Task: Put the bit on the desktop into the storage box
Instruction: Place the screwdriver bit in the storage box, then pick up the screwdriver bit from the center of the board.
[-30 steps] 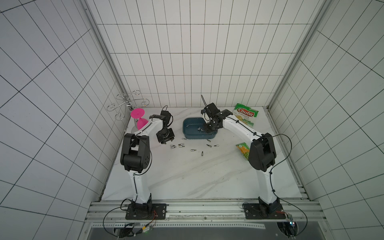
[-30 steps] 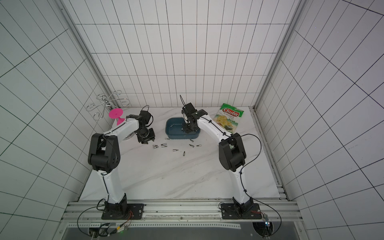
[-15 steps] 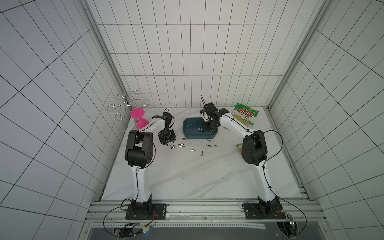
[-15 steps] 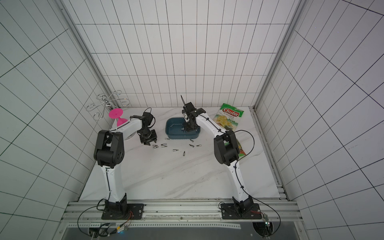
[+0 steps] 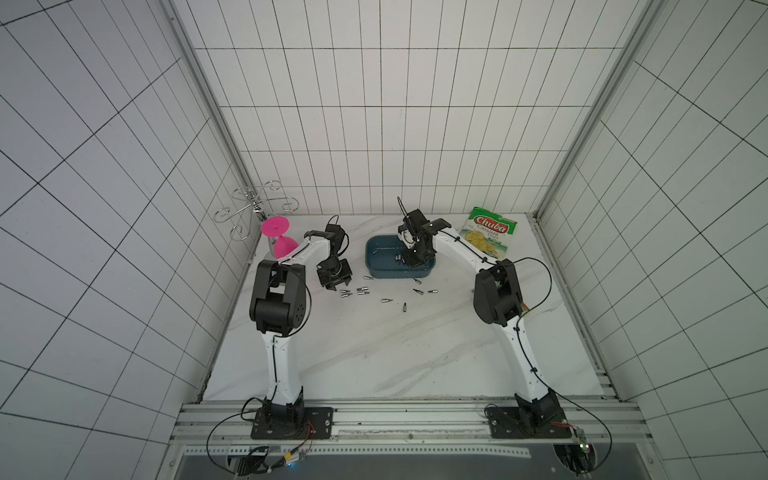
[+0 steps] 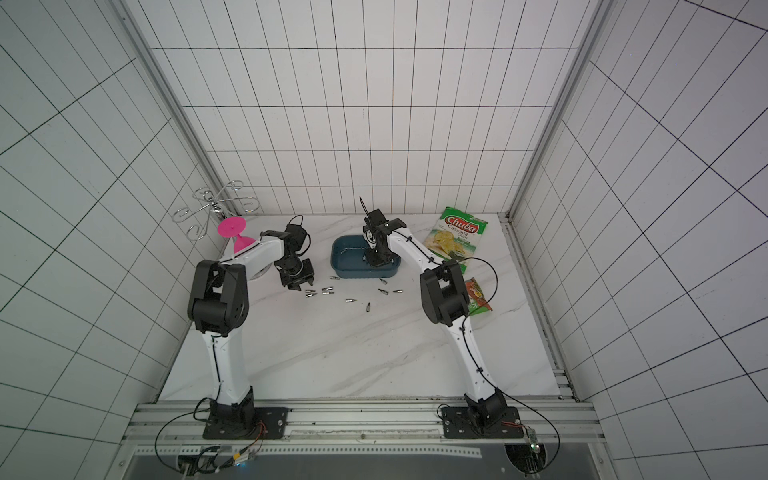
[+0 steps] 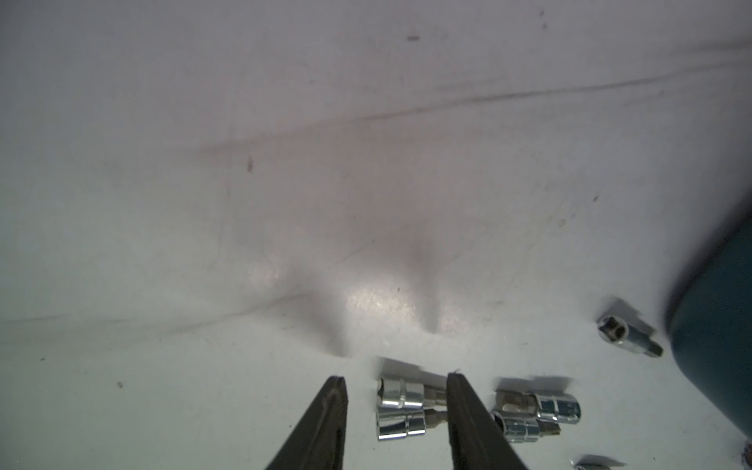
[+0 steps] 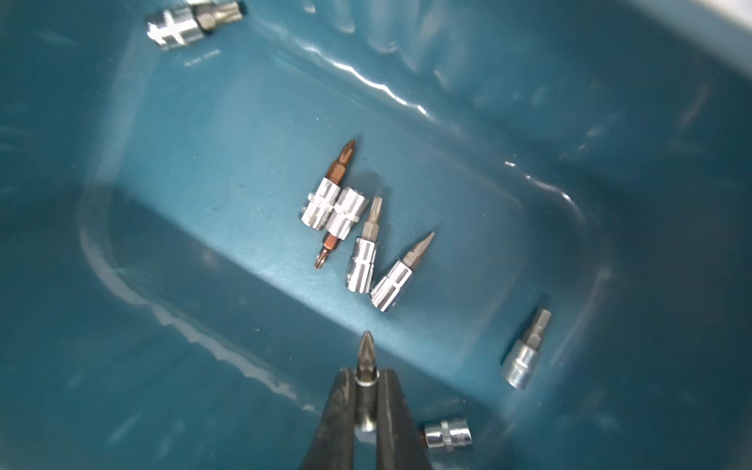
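Right wrist view: right fingers (image 8: 339, 407) clamped on a bit (image 8: 365, 366), tip outward, above the storage box (image 8: 203, 162) floor; loose bits (image 8: 362, 264) lie inside, one cut by the frame edge. Left wrist view: left fingers (image 7: 321, 427) spread partway, gripping nothing, around two bits (image 7: 401, 409) on the table (image 7: 285, 203); shanks hidden behind one finger.

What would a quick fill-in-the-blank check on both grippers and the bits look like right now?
1. The right gripper is shut on a bit held over the ____.
2. The left gripper is ____, its fingers either side of two bits lying on the desktop.
3. The goblet beside the left arm is coloured ____.

Missing words: storage box; open; pink.
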